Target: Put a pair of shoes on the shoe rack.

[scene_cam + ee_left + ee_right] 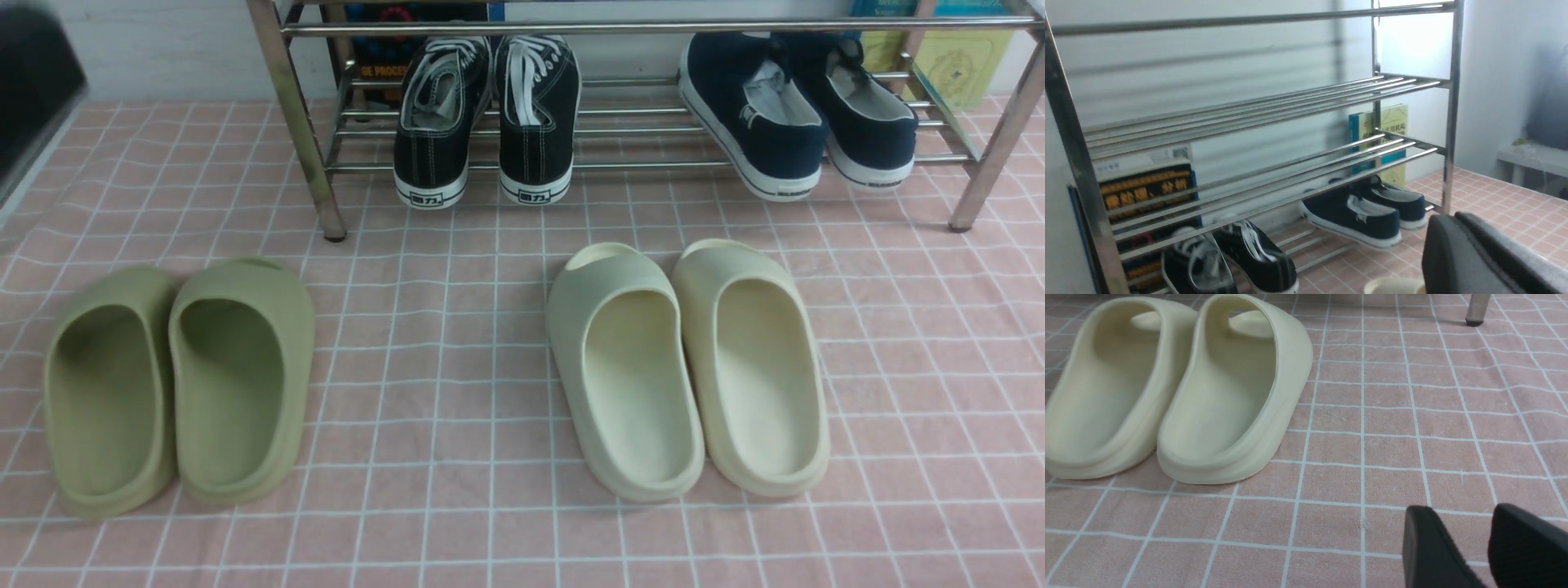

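The two black sneakers, left point(433, 139) and right point(539, 139), stand side by side on the lowest shelf of the chrome shoe rack point(571, 28), heels toward me. They also show in the left wrist view point(1257, 261) under the rack's bars point(1274, 106). My left gripper point(1451, 222) is raised well to the sneakers' side, its fingers pressed together and holding nothing. My right gripper point(1459, 514) hovers low over the pink checked cloth, to the right of the cream slides. Its fingers are apart with nothing between them.
Navy slip-ons point(784, 114) sit on the same shelf to the right. Olive slides point(180, 384) and cream slides point(686, 367) lie on the cloth in front. Books lean behind the rack point(1143, 183). A dark blurred shape point(33, 90) fills the front view's top left corner.
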